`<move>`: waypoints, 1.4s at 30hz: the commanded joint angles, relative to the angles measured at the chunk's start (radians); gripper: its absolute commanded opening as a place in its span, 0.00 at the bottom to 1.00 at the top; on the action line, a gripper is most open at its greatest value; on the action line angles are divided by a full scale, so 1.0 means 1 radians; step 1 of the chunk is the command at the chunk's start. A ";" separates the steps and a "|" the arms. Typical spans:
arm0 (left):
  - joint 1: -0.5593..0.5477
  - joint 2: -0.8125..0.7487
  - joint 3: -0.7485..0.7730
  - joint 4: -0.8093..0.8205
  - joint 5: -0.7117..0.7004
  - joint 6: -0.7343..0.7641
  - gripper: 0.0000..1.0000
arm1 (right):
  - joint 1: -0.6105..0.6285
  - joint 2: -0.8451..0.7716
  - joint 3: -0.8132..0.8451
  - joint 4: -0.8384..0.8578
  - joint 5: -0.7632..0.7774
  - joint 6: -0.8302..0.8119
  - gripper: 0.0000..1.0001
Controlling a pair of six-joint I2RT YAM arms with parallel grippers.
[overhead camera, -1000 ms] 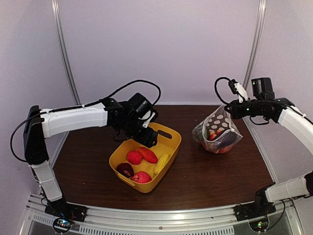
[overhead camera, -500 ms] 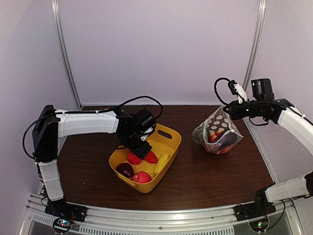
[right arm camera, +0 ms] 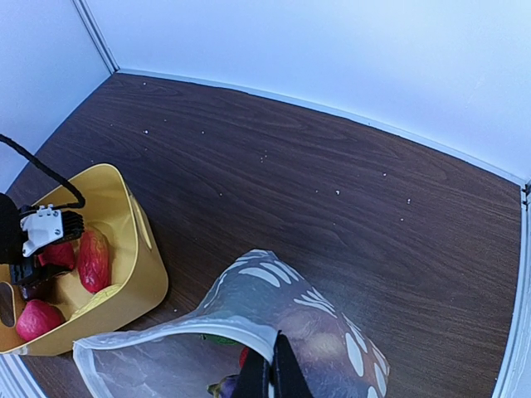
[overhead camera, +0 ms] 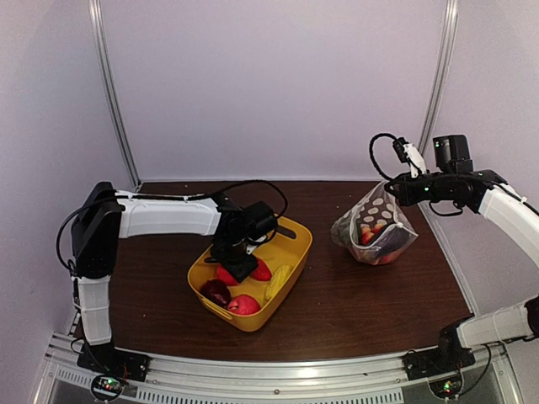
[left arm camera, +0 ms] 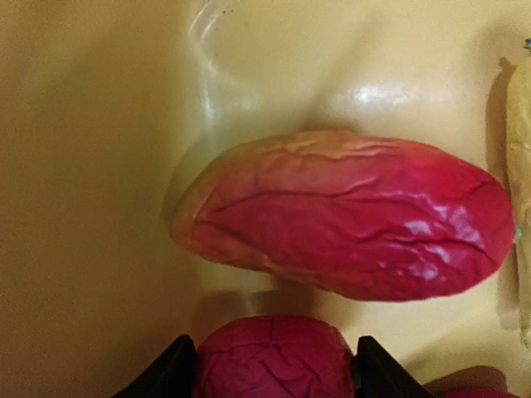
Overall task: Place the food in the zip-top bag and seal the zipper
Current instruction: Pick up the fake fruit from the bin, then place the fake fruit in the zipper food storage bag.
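My left gripper is down inside the yellow tub, its jaws against both sides of a round red piece of food. A long red piece lies just beyond it on the tub floor. A dark purple piece, another red piece and a yellow piece also lie in the tub. My right gripper is shut on the zipper strip of the polka-dot zip-top bag, holding its mouth up and open. Food shows inside the bag.
The tub stands mid-table on the dark wood, with the bag to its right near the back right corner. White walls close the back and sides. The tub also shows in the right wrist view, left of the bag.
My left arm has come down from above the tub's far rim into the tub, around the round red piece. The right arm and the bag have not moved.
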 commanded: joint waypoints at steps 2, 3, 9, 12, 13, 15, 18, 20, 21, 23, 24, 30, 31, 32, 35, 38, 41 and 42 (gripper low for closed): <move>-0.051 -0.029 0.165 -0.169 -0.021 -0.017 0.46 | 0.002 -0.029 0.000 0.020 -0.003 0.008 0.00; -0.062 -0.041 0.199 -0.186 -0.021 -0.019 0.46 | 0.002 -0.030 0.000 0.020 -0.003 0.008 0.00; -0.102 -0.119 0.354 -0.030 0.156 -0.004 0.45 | 0.002 -0.028 -0.002 0.022 -0.003 0.010 0.00; -0.118 -0.181 0.305 0.288 0.328 -0.008 0.43 | 0.003 -0.017 0.006 0.022 -0.010 0.018 0.00; -0.121 -0.199 0.275 0.419 0.378 -0.028 0.43 | 0.003 -0.015 0.012 0.019 -0.013 0.021 0.00; -0.125 -0.223 0.212 0.670 0.455 -0.093 0.41 | 0.002 -0.008 0.025 0.011 -0.018 0.028 0.00; -0.127 -0.206 0.165 0.999 0.554 -0.203 0.39 | 0.003 0.000 0.038 0.005 -0.025 0.045 0.00; -0.129 -0.164 0.178 1.150 0.592 -0.268 0.38 | 0.002 0.011 0.054 -0.009 -0.037 0.053 0.00; -0.130 -0.135 0.192 1.195 0.606 -0.299 0.37 | 0.003 0.017 0.065 -0.016 -0.048 0.070 0.00; -0.132 -0.072 0.229 1.259 0.633 -0.355 0.36 | 0.003 0.030 0.085 -0.026 -0.073 0.101 0.00; -0.133 -0.038 0.252 1.278 0.640 -0.386 0.35 | 0.003 0.038 0.097 -0.032 -0.087 0.112 0.00; -0.146 0.113 0.420 1.218 0.608 -0.417 0.30 | 0.001 0.067 0.148 -0.052 -0.166 0.177 0.00; -0.149 0.126 0.435 1.204 0.600 -0.404 0.30 | 0.001 0.067 0.154 -0.053 -0.174 0.183 0.00; -0.151 0.137 0.453 1.174 0.579 -0.391 0.30 | 0.001 0.067 0.157 -0.054 -0.180 0.188 0.00; -0.158 0.164 0.495 1.095 0.503 -0.339 0.30 | 0.001 0.067 0.157 -0.054 -0.196 0.200 0.00; -0.159 0.185 0.533 0.999 0.417 -0.291 0.37 | -0.001 0.069 0.151 -0.044 -0.220 0.214 0.00; -0.159 0.210 0.574 0.916 0.328 -0.245 0.49 | 0.000 0.072 0.147 -0.040 -0.237 0.222 0.00; -0.159 0.220 0.591 0.893 0.301 -0.229 0.56 | -0.001 0.072 0.148 -0.040 -0.244 0.225 0.00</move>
